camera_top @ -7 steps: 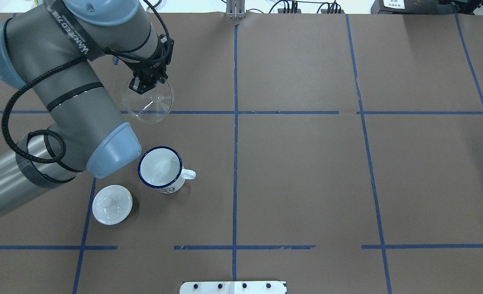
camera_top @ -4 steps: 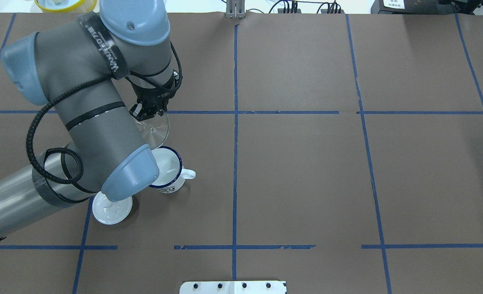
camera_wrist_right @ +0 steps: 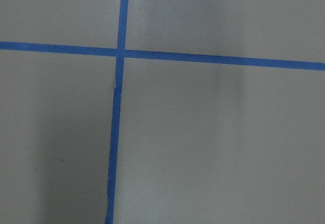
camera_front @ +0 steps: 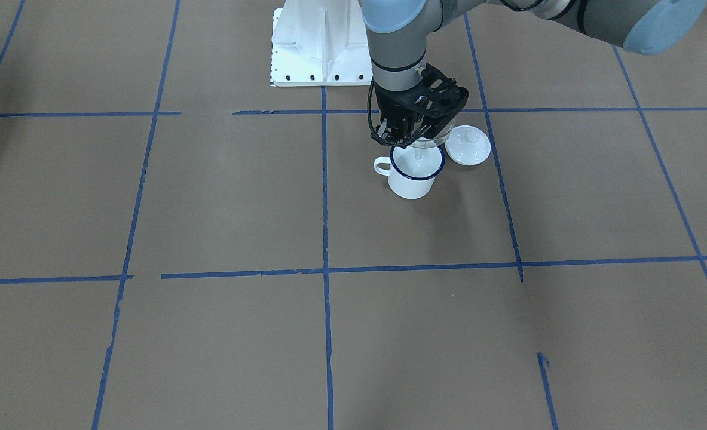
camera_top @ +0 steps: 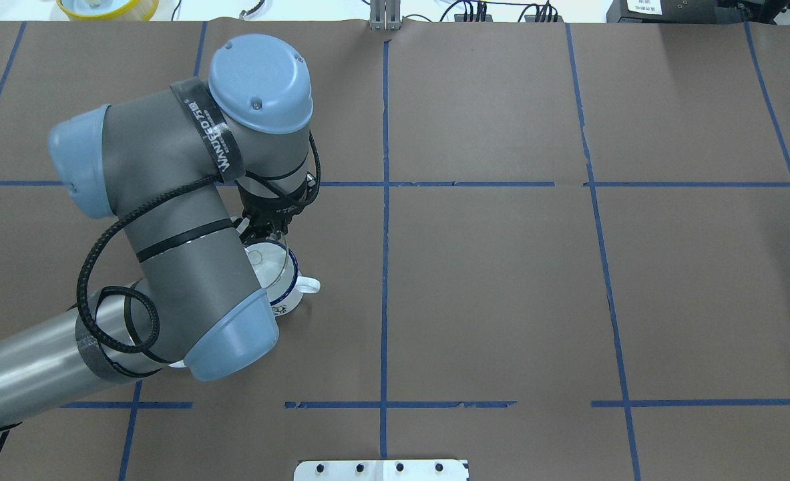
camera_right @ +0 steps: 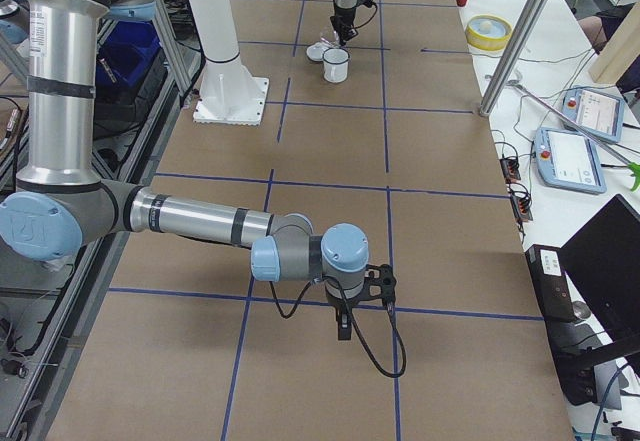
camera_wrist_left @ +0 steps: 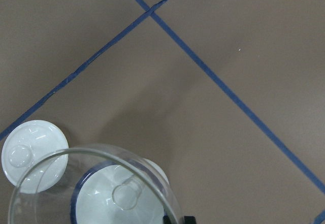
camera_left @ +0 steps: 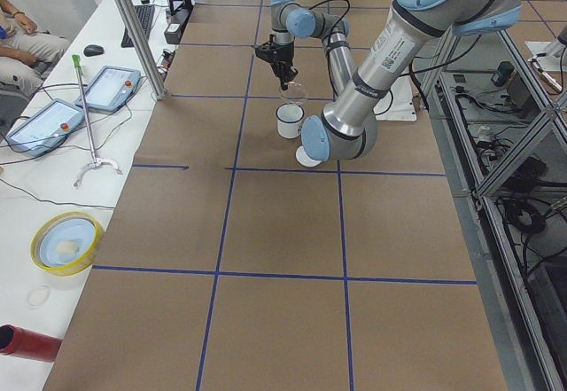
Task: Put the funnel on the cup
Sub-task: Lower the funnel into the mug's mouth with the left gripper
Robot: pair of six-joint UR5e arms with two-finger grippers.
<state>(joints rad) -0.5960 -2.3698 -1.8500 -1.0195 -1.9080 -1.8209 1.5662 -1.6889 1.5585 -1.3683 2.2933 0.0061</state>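
The clear plastic funnel hangs right over the white mug with a dark blue rim. My left gripper is shut on the funnel's rim at its far side. In the front view the funnel sits just above the mug, spout pointing into its mouth. In the left wrist view the funnel overlaps the mug. I cannot tell whether they touch. My right gripper shows only in the right side view, far from the mug; I cannot tell its state.
A white knobbed lid lies on the table just beside the mug, on the robot's left; my left arm mostly covers it in the overhead view. The robot's white base plate stands behind. Brown paper with blue tape lines covers the table.
My left arm has carried the funnel toward the robot, from beyond the far tape line to right over the mug. The arm now covers the lid in the overhead view.
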